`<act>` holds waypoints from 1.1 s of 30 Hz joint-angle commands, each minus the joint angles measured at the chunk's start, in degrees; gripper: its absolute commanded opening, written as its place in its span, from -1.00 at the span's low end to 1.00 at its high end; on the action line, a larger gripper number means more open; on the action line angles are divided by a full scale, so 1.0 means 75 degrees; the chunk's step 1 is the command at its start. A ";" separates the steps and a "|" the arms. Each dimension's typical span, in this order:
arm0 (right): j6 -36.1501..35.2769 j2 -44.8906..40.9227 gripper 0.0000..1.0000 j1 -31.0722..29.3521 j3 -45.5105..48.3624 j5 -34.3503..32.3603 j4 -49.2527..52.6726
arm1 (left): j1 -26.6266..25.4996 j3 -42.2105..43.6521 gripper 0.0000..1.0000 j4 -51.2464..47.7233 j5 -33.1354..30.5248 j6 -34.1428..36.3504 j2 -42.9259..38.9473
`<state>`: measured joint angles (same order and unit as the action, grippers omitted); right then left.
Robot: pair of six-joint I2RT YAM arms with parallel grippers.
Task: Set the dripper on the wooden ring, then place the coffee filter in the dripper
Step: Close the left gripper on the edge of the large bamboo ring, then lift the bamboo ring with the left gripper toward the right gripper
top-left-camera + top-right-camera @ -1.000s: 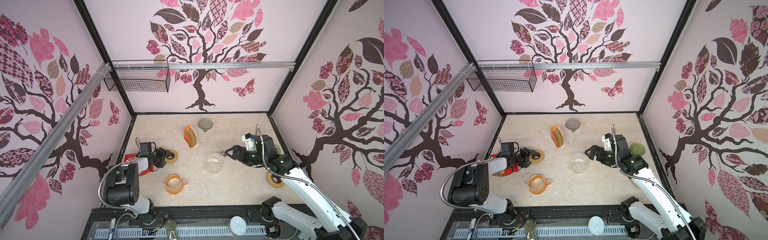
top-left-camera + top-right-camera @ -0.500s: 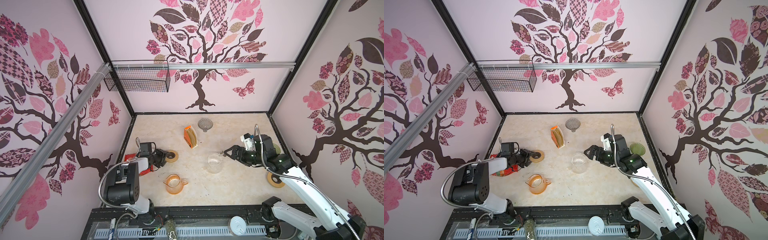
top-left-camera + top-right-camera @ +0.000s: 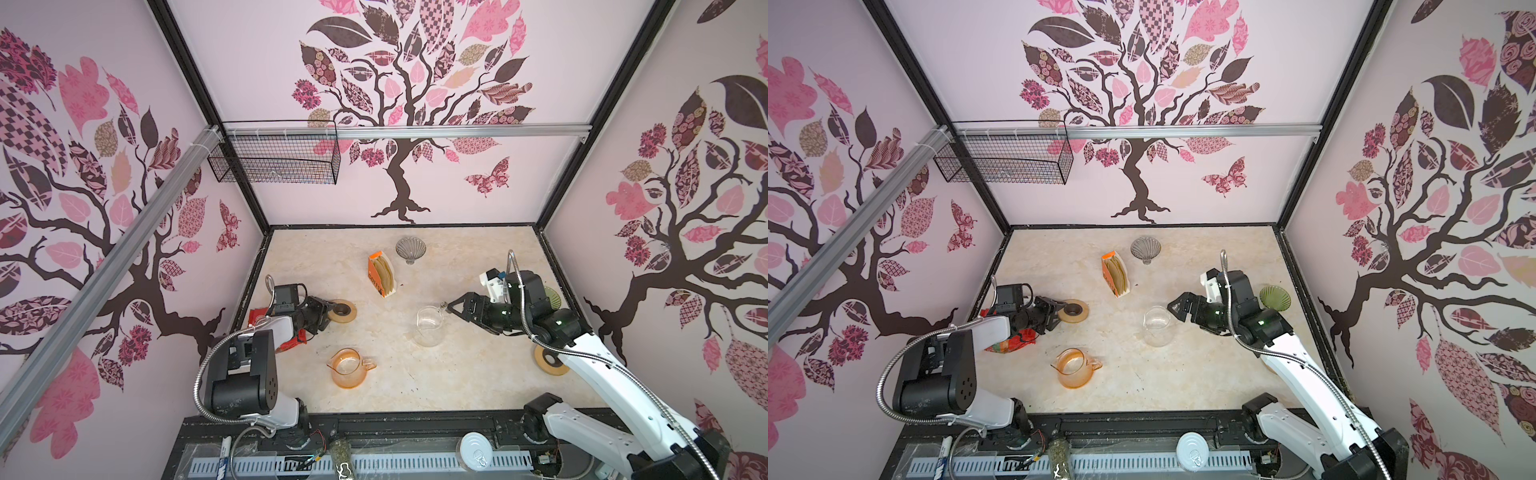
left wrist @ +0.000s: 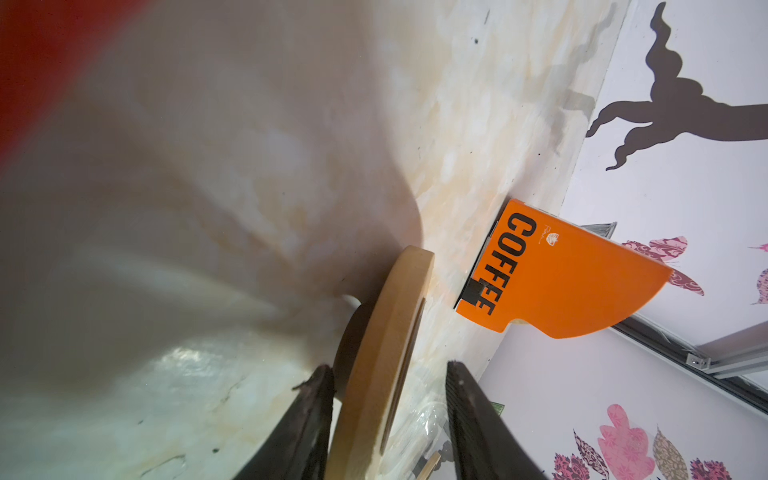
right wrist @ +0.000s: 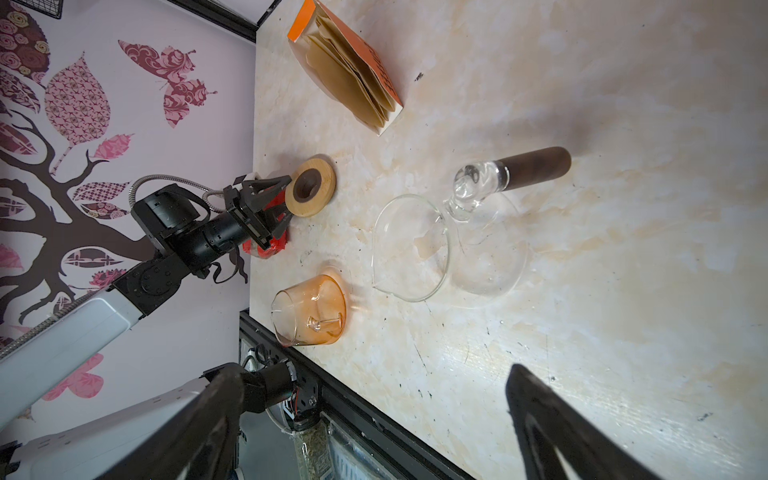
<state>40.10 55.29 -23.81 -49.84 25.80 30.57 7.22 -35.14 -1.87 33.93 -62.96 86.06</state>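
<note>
My left tool (image 3: 330, 309) sits low at the left of the counter (image 3: 415, 386) in both top views. Its jaws are partly open, one on each side of a wooden ring (image 3: 343, 311) that lies flat there. From the left wrist, the ring (image 4: 395, 332) stands between my fingers. One finger is just beside its dark underside and the other is clear of it with a visible gap, so I am not clamped on it. A red bag (image 3: 295, 338) lies under that arm.

My right tool (image 3: 451, 307) is spread wide and holds nothing. It hangs at right of centre, just beside the handle of a clear glass jug (image 3: 428, 326). From the right wrist, the jug (image 5: 415, 245) and its dark handle (image 5: 536, 166) lie beyond my open fingers, apart from them.

The coffee filters (image 3: 384, 272) are tan papers packed upright in an orange holder (image 3: 376, 276) just below the centre of the frame. The holder is marked COFFEE (image 4: 500, 266). The dripper (image 3: 410, 249), grey and ribbed, stands just up and right of the holder, near the back wall. An orange jug (image 3: 347, 368) stands at lower centre.
</note>
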 commanded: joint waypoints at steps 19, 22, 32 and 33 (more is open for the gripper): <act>-0.0051 -0.0006 1.00 0.0012 -0.0033 0.0087 -0.0072 | 0.0071 -0.0177 -0.53 0.0073 0.0105 -0.0112 0.0079; -0.0061 0.0010 1.00 0.0017 -0.0056 0.0080 -0.0068 | 0.0080 -0.0248 -0.69 0.0050 0.0257 -0.0055 0.0212; -0.0083 0.0174 1.00 0.0016 -0.0312 0.0151 -0.0063 | 0.0080 -0.0572 -0.89 -0.0079 0.0585 0.0074 0.0092; -0.0068 0.0201 1.00 0.0012 -0.0337 0.0179 -0.0075 | 0.0070 -0.0592 -0.90 -0.0068 0.0631 0.0025 0.0086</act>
<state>40.05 56.23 -23.81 -49.89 26.35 30.59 7.64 -36.73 -1.21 37.80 -62.98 87.11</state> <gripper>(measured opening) 0.998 0.132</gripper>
